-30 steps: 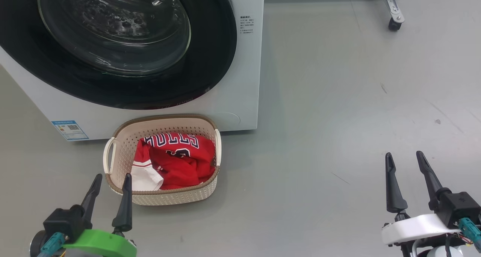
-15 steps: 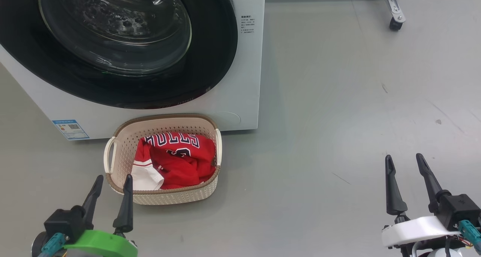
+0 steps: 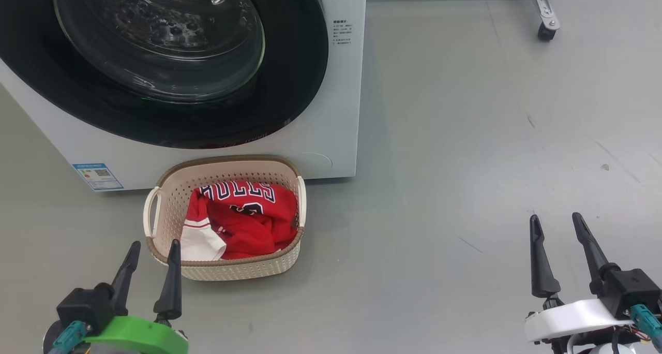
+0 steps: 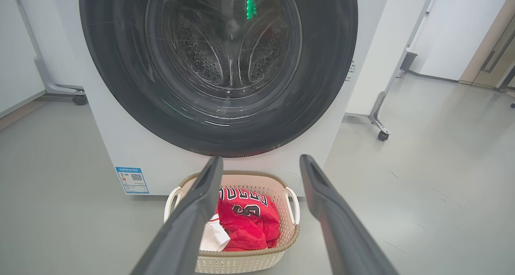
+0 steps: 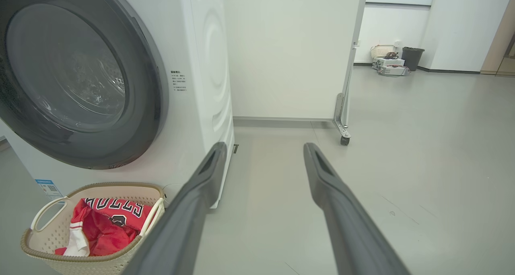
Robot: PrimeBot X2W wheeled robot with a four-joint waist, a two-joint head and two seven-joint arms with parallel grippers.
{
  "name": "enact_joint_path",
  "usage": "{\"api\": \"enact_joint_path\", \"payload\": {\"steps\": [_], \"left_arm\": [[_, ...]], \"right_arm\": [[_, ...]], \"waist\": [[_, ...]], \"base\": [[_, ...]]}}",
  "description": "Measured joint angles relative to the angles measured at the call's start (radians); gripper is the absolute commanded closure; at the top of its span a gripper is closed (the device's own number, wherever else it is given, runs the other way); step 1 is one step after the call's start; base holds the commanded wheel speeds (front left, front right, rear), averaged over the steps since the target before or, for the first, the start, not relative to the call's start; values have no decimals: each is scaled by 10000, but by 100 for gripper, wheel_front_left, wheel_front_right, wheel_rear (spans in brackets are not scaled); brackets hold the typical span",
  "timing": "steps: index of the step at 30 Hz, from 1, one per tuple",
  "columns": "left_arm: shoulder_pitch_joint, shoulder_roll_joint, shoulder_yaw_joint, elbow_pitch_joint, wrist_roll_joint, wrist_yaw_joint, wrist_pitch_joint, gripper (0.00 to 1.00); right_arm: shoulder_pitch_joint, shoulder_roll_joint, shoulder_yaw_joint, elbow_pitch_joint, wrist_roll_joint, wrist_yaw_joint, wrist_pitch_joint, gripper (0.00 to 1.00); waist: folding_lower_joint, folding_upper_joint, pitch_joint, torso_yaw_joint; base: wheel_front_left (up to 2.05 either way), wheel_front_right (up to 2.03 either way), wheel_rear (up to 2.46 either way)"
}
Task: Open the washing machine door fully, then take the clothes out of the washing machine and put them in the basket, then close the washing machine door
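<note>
The washing machine (image 3: 336,111) (image 4: 120,154) (image 5: 201,66) stands at the upper left with its round black-rimmed door (image 3: 170,121) (image 4: 322,66) (image 5: 145,90) shut flat against the front. On the floor before it sits the cream basket (image 3: 165,198) (image 4: 249,263) (image 5: 48,234), holding the red and white clothes (image 3: 243,219) (image 4: 249,226) (image 5: 104,226). My left gripper (image 3: 152,248) hovers open just short of the basket's near left corner. My right gripper (image 3: 556,222) is open over bare floor, far to the right.
Grey floor spreads to the right of the washer. A wheeled frame leg (image 3: 542,12) (image 5: 342,118) (image 4: 380,114) stands at the back right. Boxes and a dark bin (image 5: 412,58) lie against the distant wall.
The whole head view has shifted slightly, so the camera has moved a little. Both grippers stay open and have not moved.
</note>
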Motion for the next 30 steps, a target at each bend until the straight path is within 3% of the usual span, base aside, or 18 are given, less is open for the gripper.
{"api": "enact_joint_path", "payload": {"steps": [30], "left_arm": [[0,6,52,127,-161,0,0,0]], "right_arm": [[3,92,-125,-36,-142,163,2,0]], "waist": [[0,0,-3,60]], "base": [[0,0,0]]}}
